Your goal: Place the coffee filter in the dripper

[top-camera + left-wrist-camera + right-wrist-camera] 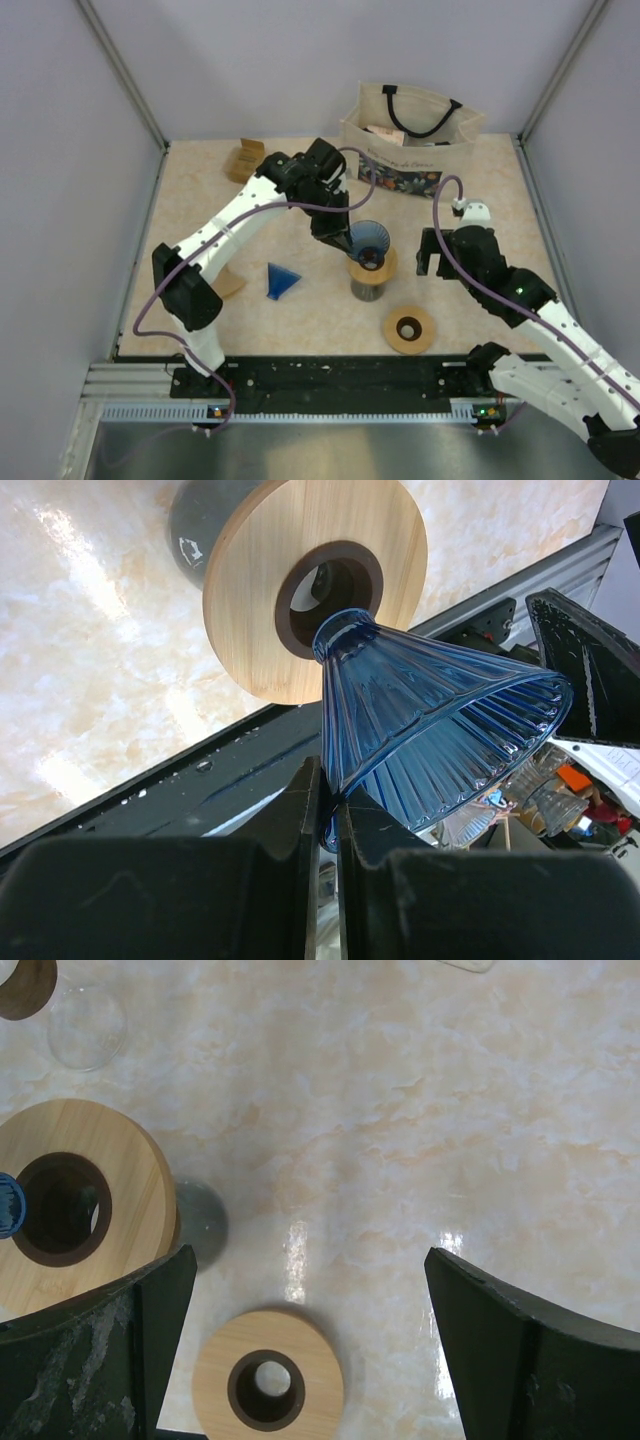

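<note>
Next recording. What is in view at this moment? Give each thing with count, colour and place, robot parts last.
dripper: one, blue ribbed glass, over the ring on the cup
wooden rings: two, pale; one on the cup, the other flat near the arms
cup: one, grey, mid-table
cone: one, blue, lying left of the cup
tote bag: one, cream, black handles, back edge
table: one, beige marble
left gripper: shut on the dripper's rim
right gripper: open, holding nothing

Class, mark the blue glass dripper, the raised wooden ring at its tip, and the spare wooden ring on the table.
blue glass dripper (440, 730): left wrist view, ribbed cone wall.
raised wooden ring (340, 510): left wrist view, top face.
spare wooden ring (320, 1370): right wrist view, outer wood.
</note>
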### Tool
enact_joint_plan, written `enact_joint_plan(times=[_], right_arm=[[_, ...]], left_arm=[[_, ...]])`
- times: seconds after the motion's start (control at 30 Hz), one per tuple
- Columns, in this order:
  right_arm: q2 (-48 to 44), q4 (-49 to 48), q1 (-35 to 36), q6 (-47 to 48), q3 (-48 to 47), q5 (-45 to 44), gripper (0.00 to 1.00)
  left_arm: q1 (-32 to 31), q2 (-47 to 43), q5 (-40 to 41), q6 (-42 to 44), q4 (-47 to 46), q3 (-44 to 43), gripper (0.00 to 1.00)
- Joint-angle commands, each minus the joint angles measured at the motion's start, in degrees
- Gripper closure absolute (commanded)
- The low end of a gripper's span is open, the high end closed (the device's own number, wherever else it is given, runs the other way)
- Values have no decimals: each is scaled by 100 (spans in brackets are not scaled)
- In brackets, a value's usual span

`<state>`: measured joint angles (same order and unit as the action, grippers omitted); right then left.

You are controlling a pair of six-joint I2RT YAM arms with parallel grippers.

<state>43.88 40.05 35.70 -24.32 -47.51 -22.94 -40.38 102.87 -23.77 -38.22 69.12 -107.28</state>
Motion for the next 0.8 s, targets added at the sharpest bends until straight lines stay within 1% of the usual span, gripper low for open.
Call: enact_joint_plan(times=[0.0,0.3,0.77], right_arm=[[-90,-94,-55,-82,13,-150,2],[-108,-94,-55,-82,48,-123,2],[-169,-94,-55,-117,57,-123,2]], left_arm=[[21,128,-233,113,-136,-188,100],[13,312,-137,130,-224,-240,100],[21,559,-146,130,84,-399,100]])
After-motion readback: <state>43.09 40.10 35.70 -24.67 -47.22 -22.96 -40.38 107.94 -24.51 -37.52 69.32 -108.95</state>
